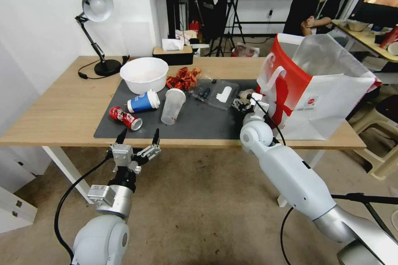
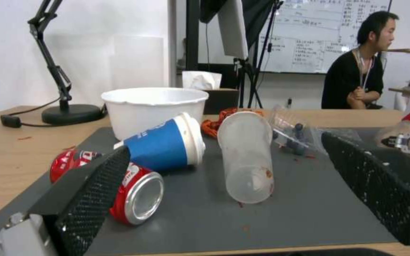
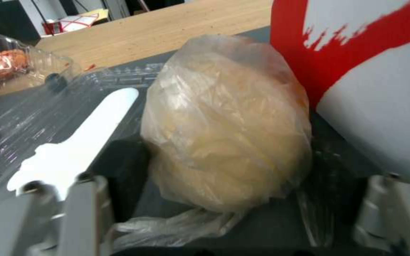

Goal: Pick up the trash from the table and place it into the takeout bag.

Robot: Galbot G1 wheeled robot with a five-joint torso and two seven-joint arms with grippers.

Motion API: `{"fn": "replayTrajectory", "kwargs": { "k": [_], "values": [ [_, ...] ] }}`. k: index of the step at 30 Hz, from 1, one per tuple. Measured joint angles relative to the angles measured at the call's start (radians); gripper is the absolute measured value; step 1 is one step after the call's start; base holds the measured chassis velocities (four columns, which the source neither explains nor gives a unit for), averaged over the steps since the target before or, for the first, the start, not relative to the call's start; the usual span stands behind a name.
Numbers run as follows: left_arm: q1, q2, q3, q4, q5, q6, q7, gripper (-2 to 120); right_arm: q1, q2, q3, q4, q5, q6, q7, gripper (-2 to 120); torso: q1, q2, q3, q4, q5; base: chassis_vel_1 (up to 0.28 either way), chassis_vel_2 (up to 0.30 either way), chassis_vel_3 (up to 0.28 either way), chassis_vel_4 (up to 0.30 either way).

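Observation:
On the table's (image 1: 62, 107) dark mat (image 1: 207, 126) lie a red soda can (image 1: 125, 118) (image 2: 133, 192) and a blue paper cup (image 1: 143, 102) (image 2: 167, 145) on their sides. A clear plastic cup (image 1: 172, 106) (image 2: 247, 156) lies on its side beside them, and a white bowl (image 1: 144, 74) (image 2: 153, 106) stands behind. My left gripper (image 1: 139, 132) (image 2: 224, 145) hangs open at the table's front edge, facing them. My right gripper (image 1: 244, 101) (image 3: 226, 156) is open astride a beige lump (image 3: 224, 117) in clear film, right beside the takeout bag (image 1: 327, 99) (image 3: 380, 106).
A clear clamshell (image 1: 215, 93) with a flat white label lies left of the lump. Orange-red wrappers (image 1: 183, 78) sit behind the cups. A desk lamp (image 1: 97, 29) and a tissue box (image 1: 172, 51) stand at the back. A cluttered table (image 1: 365, 37) is at the far right.

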Motion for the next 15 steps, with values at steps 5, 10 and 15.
{"fn": "replayTrajectory", "kwargs": {
  "k": [5, 10, 15],
  "values": [
    [0.001, 0.000, 0.002, 0.001, 0.000, -0.003, 0.000, 100, -0.003, -0.002, 0.001, -0.001, 0.007, -0.003, -0.001, 47, 0.000, 0.000, 0.000, 0.0001, 0.0000, 0.000, 0.000, 0.000, 0.000],
    [0.003, 0.001, 0.003, 0.001, 0.001, -0.005, 0.000, 100, -0.007, -0.004, 0.003, 0.005, 0.008, -0.003, -0.001, 27, 0.000, 0.000, 0.000, 0.0001, 0.0001, 0.000, 0.000, 0.000, 0.000],
    [0.004, 0.000, 0.003, 0.000, 0.001, -0.006, 0.000, 100, -0.007, -0.007, 0.003, 0.013, 0.009, 0.001, -0.006, 14, 0.000, 0.000, 0.000, 0.0000, 0.0001, 0.000, 0.000, 0.000, 0.000]
  ]
}}
